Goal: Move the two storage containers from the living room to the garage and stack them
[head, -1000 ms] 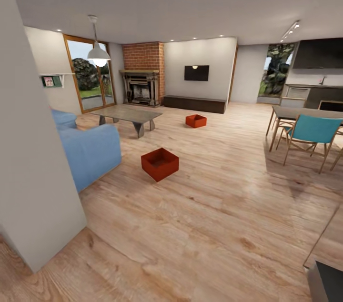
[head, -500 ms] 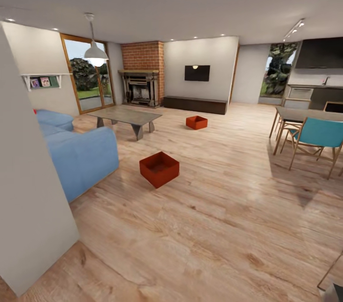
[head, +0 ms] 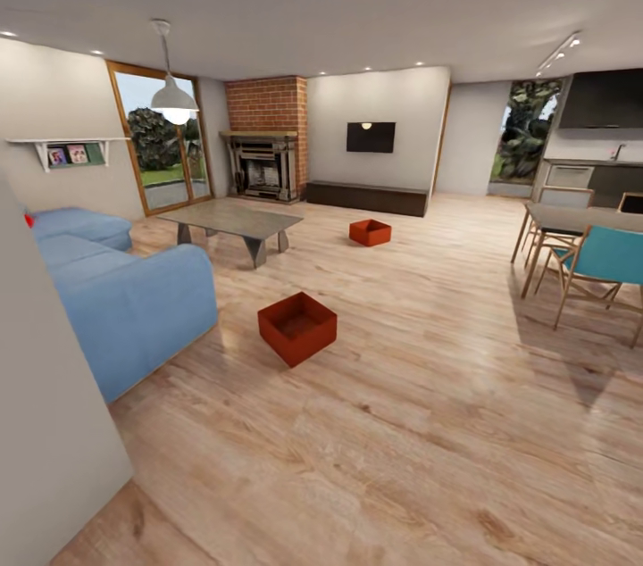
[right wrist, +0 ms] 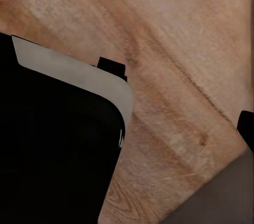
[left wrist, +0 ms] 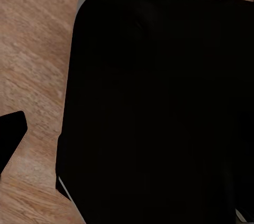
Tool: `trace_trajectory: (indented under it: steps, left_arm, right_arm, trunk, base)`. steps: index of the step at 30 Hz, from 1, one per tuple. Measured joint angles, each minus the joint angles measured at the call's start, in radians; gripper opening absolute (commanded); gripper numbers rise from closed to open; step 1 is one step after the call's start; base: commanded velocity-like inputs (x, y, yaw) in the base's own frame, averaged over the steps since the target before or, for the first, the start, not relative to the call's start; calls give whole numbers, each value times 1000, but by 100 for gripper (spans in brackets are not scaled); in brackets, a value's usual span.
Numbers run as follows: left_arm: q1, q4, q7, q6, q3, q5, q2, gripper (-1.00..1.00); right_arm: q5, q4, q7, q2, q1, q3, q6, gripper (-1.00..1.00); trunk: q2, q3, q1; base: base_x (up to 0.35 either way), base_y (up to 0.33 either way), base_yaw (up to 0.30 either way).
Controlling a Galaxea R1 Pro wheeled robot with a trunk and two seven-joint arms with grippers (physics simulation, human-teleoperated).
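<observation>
Head view: whole frame shifted vs a sec ago, so camera/base moved, not the objects. Grey wall edge [head: 45, 423] at near left now covers less; more of blue sofa [head: 125, 298] and wall shelf [head: 62, 151] exposed. Judged: entering living rm, approach phase, nothing picked up yet.

Nearer storage container [head: 297, 328] on light wood plank floor [head: 429, 423], mid-room, just right of sofa end. Farther storage container [head: 369, 232] well beyond, right of grey low table [head: 237, 222], before dark TV bench [head: 366, 195]. Brick fireplace [head: 266, 137] far back, dining chairs [head: 594, 267] at right.

L wrist view: dark robot body panel [left wrist: 159, 107] over wood planks. Gripper opening: can't tell.

R wrist view: same dark panel [right wrist: 53, 144], plank floor beside. Gripper opening: can't tell; no sign of anything held.
</observation>
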Motion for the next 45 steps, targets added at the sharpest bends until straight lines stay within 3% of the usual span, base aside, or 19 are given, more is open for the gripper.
trace_trajectory:
  steps: [7, 37, 45]
  left_arm:
    - [0, 0, 0, 0, 0, 0, 0, 100]
    - [0, 0, 0, 0, 0, 0, 0, 100]
    - [0, 0, 0, 0, 0, 0, 0, 100]
  right_arm:
    - [-7, 0, 7, 1, 0, -5, 3, 100]
    - [-11, 1, 11, -1, 0, -4, 3, 100]
    - [-11, 6, 11, 0, 0, -4, 6, 100]
  trunk:
    - [0, 0, 0]
    - [0, 0, 0]
    - [0, 0, 0]
  base:
    - [331, 0, -98]
    - [331, 0, -249]
    - [331, 0, -43]
